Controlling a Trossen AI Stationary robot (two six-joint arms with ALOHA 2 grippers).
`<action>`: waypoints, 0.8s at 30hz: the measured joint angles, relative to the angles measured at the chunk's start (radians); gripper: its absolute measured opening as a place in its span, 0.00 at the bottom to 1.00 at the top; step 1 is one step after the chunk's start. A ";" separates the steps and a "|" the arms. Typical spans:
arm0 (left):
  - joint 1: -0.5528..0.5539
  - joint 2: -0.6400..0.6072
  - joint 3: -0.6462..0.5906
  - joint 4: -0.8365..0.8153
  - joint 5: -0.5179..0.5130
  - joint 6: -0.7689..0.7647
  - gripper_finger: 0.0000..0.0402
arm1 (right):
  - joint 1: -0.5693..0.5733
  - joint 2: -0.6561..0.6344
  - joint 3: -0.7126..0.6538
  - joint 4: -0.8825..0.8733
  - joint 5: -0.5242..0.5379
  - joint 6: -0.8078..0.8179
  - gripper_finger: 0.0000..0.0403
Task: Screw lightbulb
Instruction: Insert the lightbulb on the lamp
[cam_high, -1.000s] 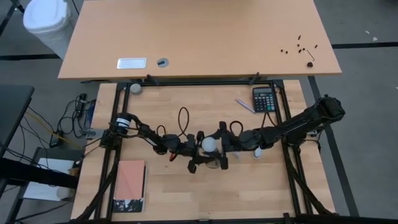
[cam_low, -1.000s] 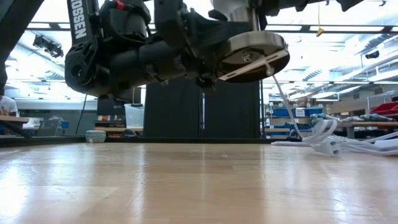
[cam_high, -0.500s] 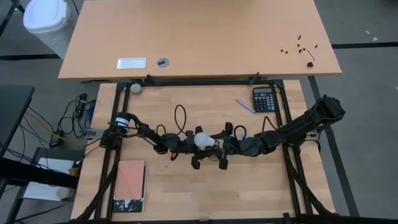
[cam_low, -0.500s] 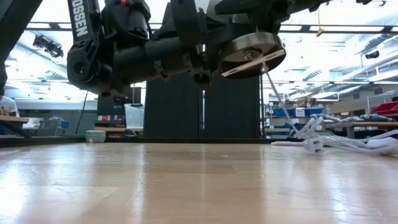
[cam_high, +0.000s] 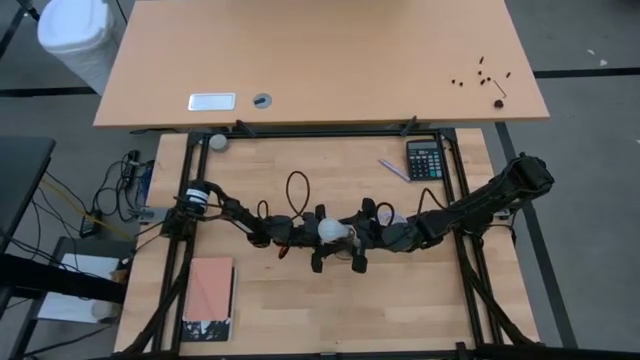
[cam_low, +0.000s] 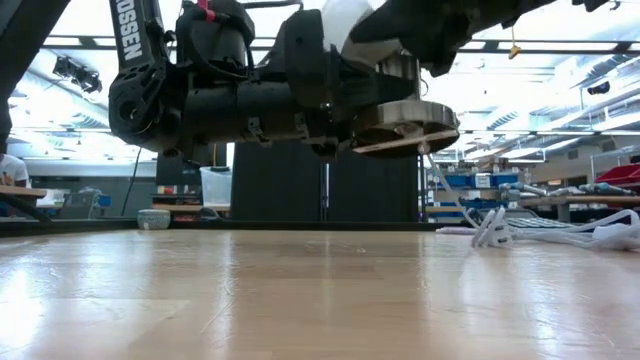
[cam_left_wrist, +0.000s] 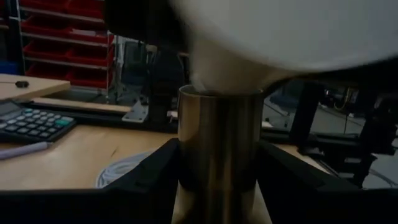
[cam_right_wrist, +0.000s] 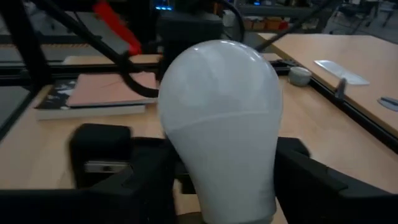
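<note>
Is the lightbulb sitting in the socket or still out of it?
In: the lightbulb neck drops into the brass socket collar. How far it is threaded, cannot tell.

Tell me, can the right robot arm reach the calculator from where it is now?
Probably yes, but not right now. The calculator lies uncovered near the right arm, with nothing between. The right gripper is busy at the lightbulb, which sits in the socket held by the left gripper.
</note>
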 joint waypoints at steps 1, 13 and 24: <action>0.000 0.000 0.000 -0.007 0.000 0.000 0.48 | -0.003 0.000 0.000 -0.003 0.000 0.000 0.62; -0.001 0.001 -0.001 -0.066 -0.011 -0.003 0.48 | -0.001 0.000 0.001 0.010 0.016 -0.031 0.47; -0.011 0.002 -0.093 0.047 -0.145 -0.003 0.48 | 0.055 -0.019 -0.006 -0.007 0.166 -0.010 0.46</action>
